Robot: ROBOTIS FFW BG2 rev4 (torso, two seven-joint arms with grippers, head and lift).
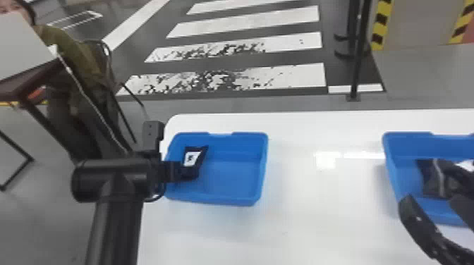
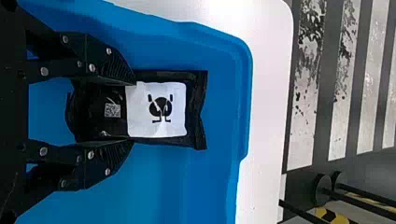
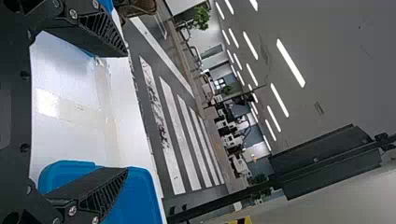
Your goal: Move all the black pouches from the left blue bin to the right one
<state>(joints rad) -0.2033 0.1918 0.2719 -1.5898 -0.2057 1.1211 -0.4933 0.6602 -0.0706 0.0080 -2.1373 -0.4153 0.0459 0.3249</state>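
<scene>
Grey floor (image 1: 239, 104) with white crosswalk stripes (image 1: 247, 21) runs behind the white bench (image 1: 299, 218); black post (image 1: 358, 53) stands on it just past the bench's far edge, yellow-black striped tape (image 1: 382, 21) back right. Off to the left: dark-topped table (image 1: 38, 75) carrying a white panel (image 1: 21, 45), a chair (image 1: 105, 60) near it, plus a white cable (image 1: 84, 93) hanging down. Right wrist view also gets ceiling lights (image 3: 289, 63), a green plant (image 3: 201, 17) and a dark beam (image 3: 322, 163). Two blue bins on the bench, well apart, glare patches (image 1: 326, 160) between them. Left blue bin (image 1: 264, 169): one black pouch (image 2: 198, 109) with a white label (image 2: 177, 88), near the bin's left side, label facing the left wrist camera. Left gripper (image 1: 188, 173) is down in that bin, fingers (image 2: 112, 65) closed on the pouch from both sides. Left arm (image 1: 120, 179) crosses the bin's left rim and blocks part of it in the head view. Right blue bin (image 1: 391, 165): dark pouches (image 1: 435, 183) inside, partly covered, can't tell how many. Right gripper (image 1: 432, 201) sits in front of them in the head view, hiding part of the bin's near side; its fingers are spread wide, nothing between them. Right bin also runs past the head view's right edge.
</scene>
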